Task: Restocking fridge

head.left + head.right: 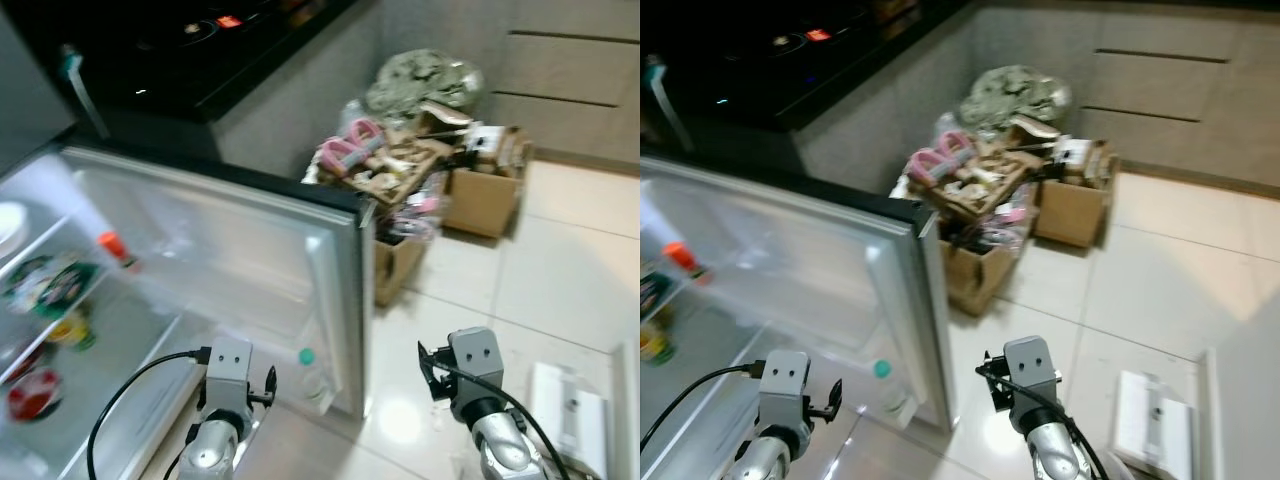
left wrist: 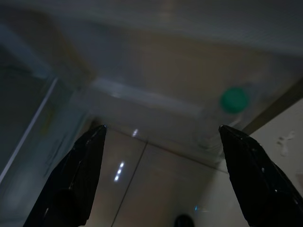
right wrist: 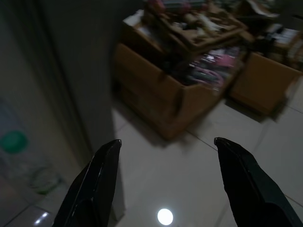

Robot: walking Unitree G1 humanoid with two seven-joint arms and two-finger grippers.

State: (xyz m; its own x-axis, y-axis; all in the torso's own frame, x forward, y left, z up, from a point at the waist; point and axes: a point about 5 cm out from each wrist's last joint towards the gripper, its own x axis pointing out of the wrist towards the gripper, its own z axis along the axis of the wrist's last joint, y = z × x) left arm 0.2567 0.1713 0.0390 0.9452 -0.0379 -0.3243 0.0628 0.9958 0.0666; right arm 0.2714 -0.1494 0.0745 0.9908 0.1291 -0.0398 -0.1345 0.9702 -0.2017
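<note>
1. left eye view: fridge door (image 1: 250,250) stands swung wide, inner side facing the robot, so its low door shelf can be reached from the front. both arms are held low ahead of the body.
2. left gripper (image 2: 161,179): fingers apart, nothing between them. a clear bottle with green cap (image 2: 233,100) stands in the door shelf just ahead of and beyond the fingertips, nearer the right finger. upright, tucked against the door's edge, so the shelf rail holds it.
3. right gripper (image 3: 163,182): fingers apart and empty, out past the door's free edge over bare floor tile (image 1: 560,280). the door edge is close on its left; cardboard boxes (image 3: 189,90) packed with household clutter sit well ahead of it.
4. fridge interior (image 1: 50,300), far left of the left gripper: shelves carry packs and jars, plus a red-capped item (image 1: 112,243) up near the hinge side.
5. white flat pack (image 1: 568,400) lies on the floor just right of the right gripper.
6. judgement: bottle in the door plus open empty fingers fits either a bottle just set down and released, or one already stocked with the robot heading for more. can't separate those two.
</note>
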